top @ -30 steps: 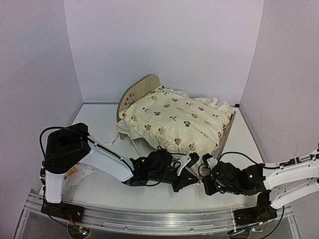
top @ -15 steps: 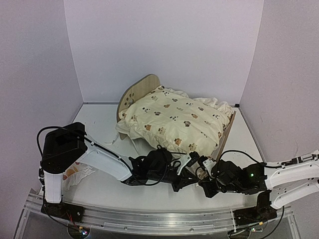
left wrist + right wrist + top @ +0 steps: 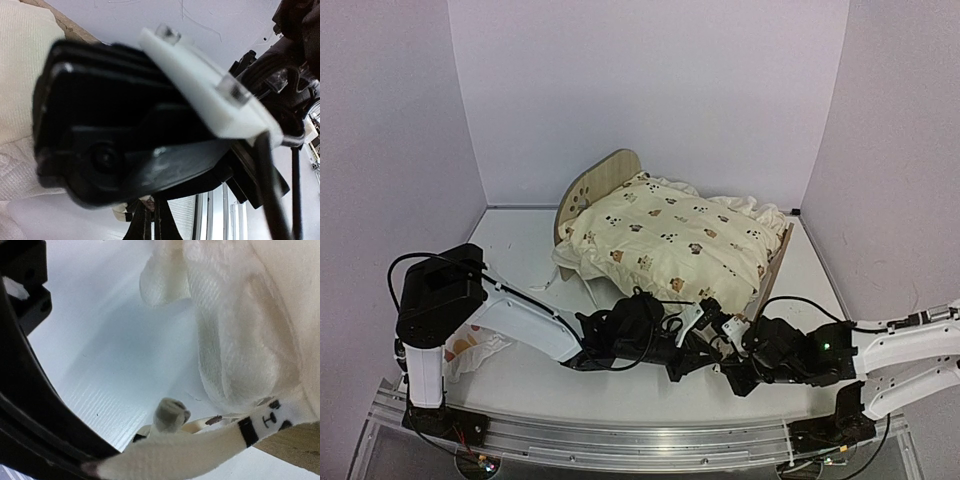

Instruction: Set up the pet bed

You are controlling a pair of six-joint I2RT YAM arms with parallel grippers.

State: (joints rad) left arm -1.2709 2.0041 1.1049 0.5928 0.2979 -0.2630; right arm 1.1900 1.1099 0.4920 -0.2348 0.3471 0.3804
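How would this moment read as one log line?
stage: cushion lying on pet bed | left gripper, right gripper: low together at bed's near edge | grip: cannot tell | small pillow: far left, off bed

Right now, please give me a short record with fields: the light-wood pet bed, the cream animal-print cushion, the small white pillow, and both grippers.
bed: light-wood pet bed on the white table, arched headboard at the left
cushion: cream animal-print cushion lies on the bed, covering its base
pillow: small white pillow on the table by the left arm's base, off the bed
left arm: left gripper low at the cushion's near edge; shut
right arm: right gripper close beside it; open or shut unclear
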